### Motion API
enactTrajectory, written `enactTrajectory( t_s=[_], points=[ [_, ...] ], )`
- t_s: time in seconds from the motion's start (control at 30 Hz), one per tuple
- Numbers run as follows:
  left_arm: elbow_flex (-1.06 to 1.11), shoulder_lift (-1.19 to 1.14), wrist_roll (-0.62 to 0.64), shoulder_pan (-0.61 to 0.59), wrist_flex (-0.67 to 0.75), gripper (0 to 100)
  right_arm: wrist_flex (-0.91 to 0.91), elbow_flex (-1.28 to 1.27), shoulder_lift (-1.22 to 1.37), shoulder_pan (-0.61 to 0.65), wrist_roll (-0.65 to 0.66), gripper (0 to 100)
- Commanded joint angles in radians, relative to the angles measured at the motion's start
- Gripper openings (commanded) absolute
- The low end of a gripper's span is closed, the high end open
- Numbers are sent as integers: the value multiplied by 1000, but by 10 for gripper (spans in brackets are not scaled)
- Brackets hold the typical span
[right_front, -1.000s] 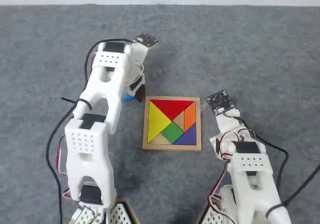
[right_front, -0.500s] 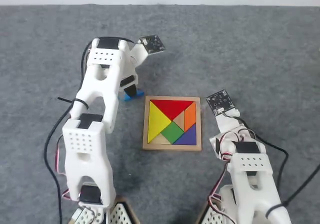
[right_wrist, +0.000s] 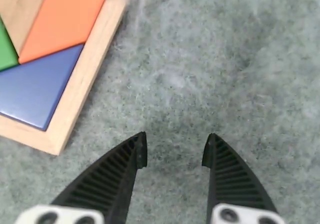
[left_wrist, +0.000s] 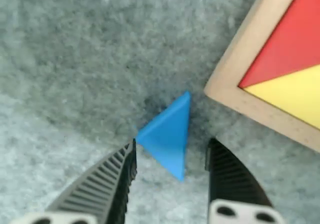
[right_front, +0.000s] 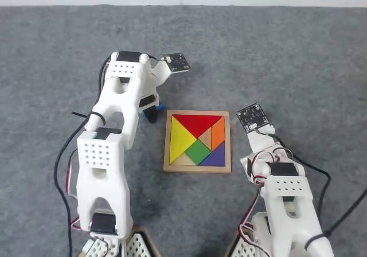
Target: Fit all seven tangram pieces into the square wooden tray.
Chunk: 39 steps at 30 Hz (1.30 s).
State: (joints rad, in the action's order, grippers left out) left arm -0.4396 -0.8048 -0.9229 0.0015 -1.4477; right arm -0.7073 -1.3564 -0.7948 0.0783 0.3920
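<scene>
left jaws spread, straddling blue triangle | right jaws spread, empty, near tray

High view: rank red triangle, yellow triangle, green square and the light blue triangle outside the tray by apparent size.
1. red triangle and yellow triangle: they look alike, no ranking between them.
2. green square.
3. light blue triangle: smallest as seen, but partly hidden, so unsure.

Left gripper, right gripper: jaws apart on both, tips down.
</scene>
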Motion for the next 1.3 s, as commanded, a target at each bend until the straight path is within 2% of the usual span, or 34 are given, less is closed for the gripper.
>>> enactTrajectory(
  t_s=[0.0,0.1,0.43,0.57,0.77,1.03,1.1,1.17,1.27],
  points=[
    [-33,34,-14,0,66,217,22,5,-25,-5,11,184],
    [-33,35,-48,12,58,217,22,5,-25,-5,11,184],
    [-28,-2,-49,51,58,208,22,5,-25,-5,11,184],
    [-28,2,-49,46,51,121,22,5,-25,-5,11,184],
    [-99,3,-60,34,-51,88,22,5,-25,-5,11,184],
    [-417,3,-25,31,-307,87,22,5,-25,-5,9,184],
    [-473,5,14,29,-310,87,22,5,-25,-5,9,184],
    [-475,25,23,29,-311,87,22,3,-25,-5,9,184],
    [-334,135,34,43,-311,87,22,3,-25,-5,9,184]
  ],
)
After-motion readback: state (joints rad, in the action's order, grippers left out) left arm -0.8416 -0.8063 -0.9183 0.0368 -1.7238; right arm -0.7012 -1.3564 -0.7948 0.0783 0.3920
